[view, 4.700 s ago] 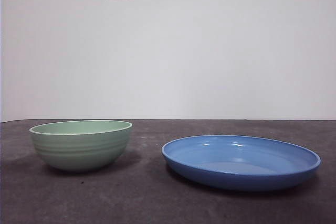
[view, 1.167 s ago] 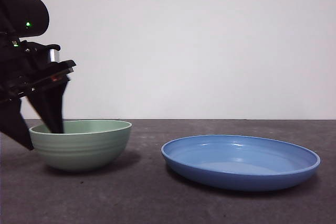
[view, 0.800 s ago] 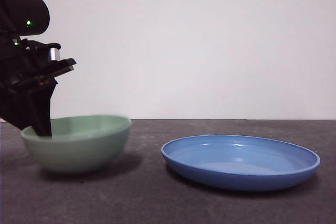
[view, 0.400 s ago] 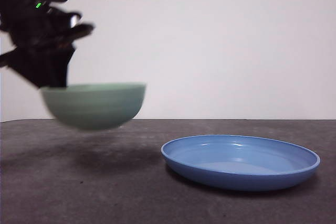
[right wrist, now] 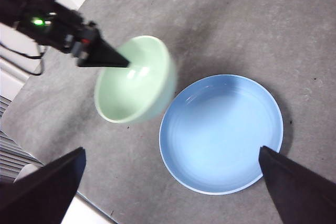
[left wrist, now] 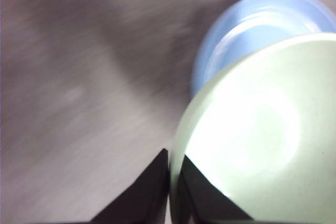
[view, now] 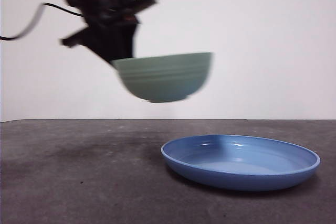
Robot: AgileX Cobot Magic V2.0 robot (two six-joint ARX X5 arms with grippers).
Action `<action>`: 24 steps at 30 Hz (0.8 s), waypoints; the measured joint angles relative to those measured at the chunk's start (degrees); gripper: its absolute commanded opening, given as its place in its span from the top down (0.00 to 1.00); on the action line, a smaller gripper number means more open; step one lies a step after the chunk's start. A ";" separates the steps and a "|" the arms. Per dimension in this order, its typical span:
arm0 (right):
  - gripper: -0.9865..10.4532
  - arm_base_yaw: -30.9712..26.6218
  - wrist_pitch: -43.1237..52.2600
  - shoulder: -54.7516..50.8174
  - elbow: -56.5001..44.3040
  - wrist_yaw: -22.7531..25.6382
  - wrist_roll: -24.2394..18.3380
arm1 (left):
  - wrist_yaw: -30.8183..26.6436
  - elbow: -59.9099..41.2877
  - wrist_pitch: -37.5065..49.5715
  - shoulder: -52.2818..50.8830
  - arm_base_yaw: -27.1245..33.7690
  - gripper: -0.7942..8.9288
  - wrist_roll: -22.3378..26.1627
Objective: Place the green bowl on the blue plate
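Clamped on the rim of the green bowl [view: 164, 76], the left gripper [left wrist: 169, 169] holds it in the air, beside and above the blue plate [view: 240, 162] — not yet over it. Carry it level to the plate's centre, then lower gently. The right gripper [right wrist: 168, 182] waits above, jaws wide apart — no readable writing anywhere.
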 measured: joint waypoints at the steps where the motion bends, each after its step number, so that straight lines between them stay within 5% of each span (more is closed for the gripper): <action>1: 0.41 0.00 0.02 0.00 0.00 0.00 0.00 | 0.00 1.92 -0.11 1.97 -1.18 0.90 -0.17; 12: 0.41 0.00 0.00 0.00 0.00 0.00 0.00 | 0.00 17.35 -3.52 19.06 -6.99 0.90 -0.37; 24: 0.41 0.00 0.00 0.00 0.00 0.02 0.00 | -2.54 18.71 -2.86 25.09 -8.26 0.90 -0.77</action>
